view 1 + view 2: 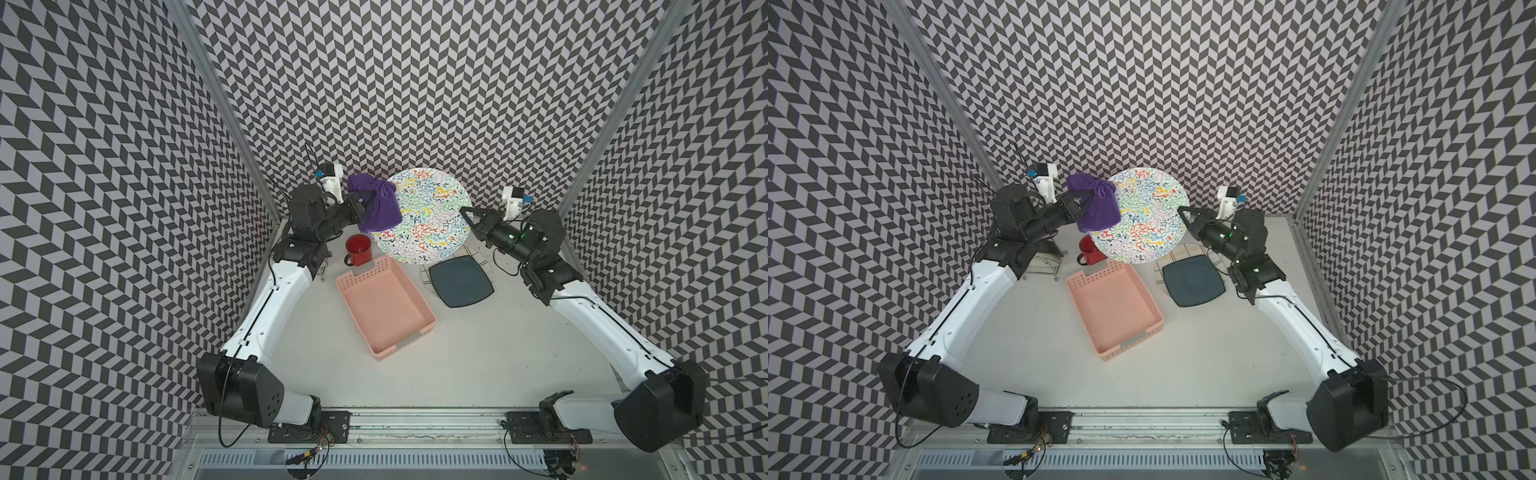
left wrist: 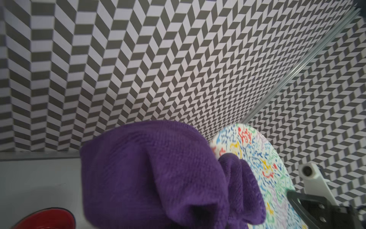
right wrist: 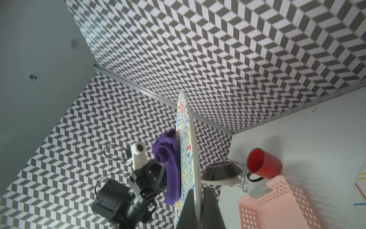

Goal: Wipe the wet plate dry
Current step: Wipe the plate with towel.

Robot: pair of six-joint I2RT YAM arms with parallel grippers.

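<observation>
A round plate [image 1: 432, 216] [image 1: 1148, 216] with a many-coloured squiggle pattern is held up in the air, tilted. My right gripper [image 1: 467, 212] [image 3: 198, 208] is shut on its right rim; in the right wrist view the plate [image 3: 188, 150] stands edge-on between the two dark fingers. My left gripper [image 1: 368, 199] [image 1: 1086, 199] is shut on a bunched purple cloth [image 1: 376, 208] [image 2: 158, 174] [image 3: 170, 168], which lies against the plate's left part [image 2: 263, 158]. The cloth hides the left gripper's fingertips in the left wrist view.
A red mug [image 1: 358, 248] [image 3: 261, 164] stands below the plate. In front is a pink perforated basket [image 1: 384, 309] [image 1: 1113, 309]. A dark square plate [image 1: 461, 280] lies on another plate at the right. A wire rack with a dark bowl [image 3: 221, 172] stands at the left. Patterned walls close in.
</observation>
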